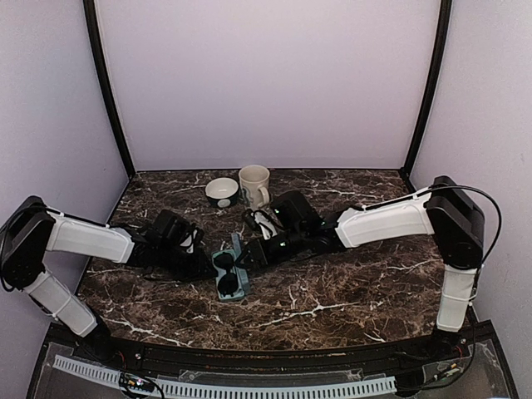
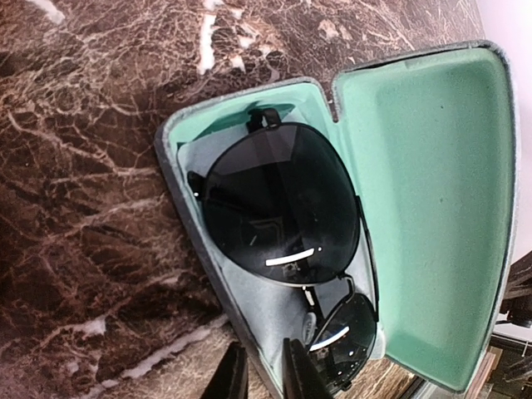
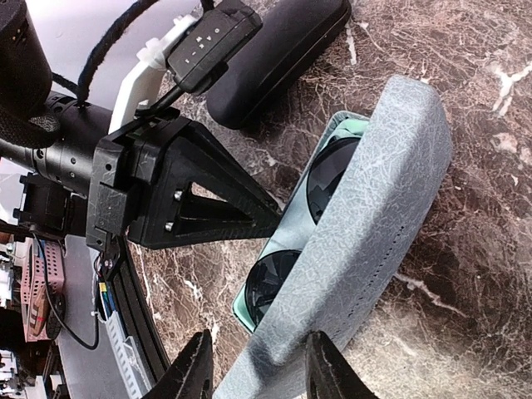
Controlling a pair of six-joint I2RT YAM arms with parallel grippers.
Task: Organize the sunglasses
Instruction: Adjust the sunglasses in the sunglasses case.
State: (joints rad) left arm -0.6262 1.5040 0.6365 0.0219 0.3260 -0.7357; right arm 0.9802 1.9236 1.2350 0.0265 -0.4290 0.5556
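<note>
Overhead, the grey-blue case [image 1: 235, 289] lies open on the table [image 1: 332, 291] between my two arms. Its long axis runs roughly near to far, and both arms meet at it, the left from the left side and the right from the far right. The sunglasses [image 2: 278, 204], the black wire-framed pair, lie in the base with their length along the case's length. The lid [image 3: 374, 208] stands up along one long side. I judge the next move turns on that: the lid wants swinging down over the glasses.

The right gripper [image 3: 259, 341] is partly open with the lid's near end between its fingers. One finger looks to touch the shell, but I cannot tell whether it truly grips. The left gripper [image 2: 264, 353] is narrowed, with a finger on each side of the base's front wall. Whether it already pinches, I cannot tell. So the right arm is on the lid, and the left looks placed to steady the base.

By my count there is one pair of sunglasses I can see for certain, and I cannot make out a second. There is one open case and one shut black oval case [image 3: 274, 58] just beyond it. One bowl [image 1: 222, 192] and one mug [image 1: 254, 184] stand at the back.
</note>
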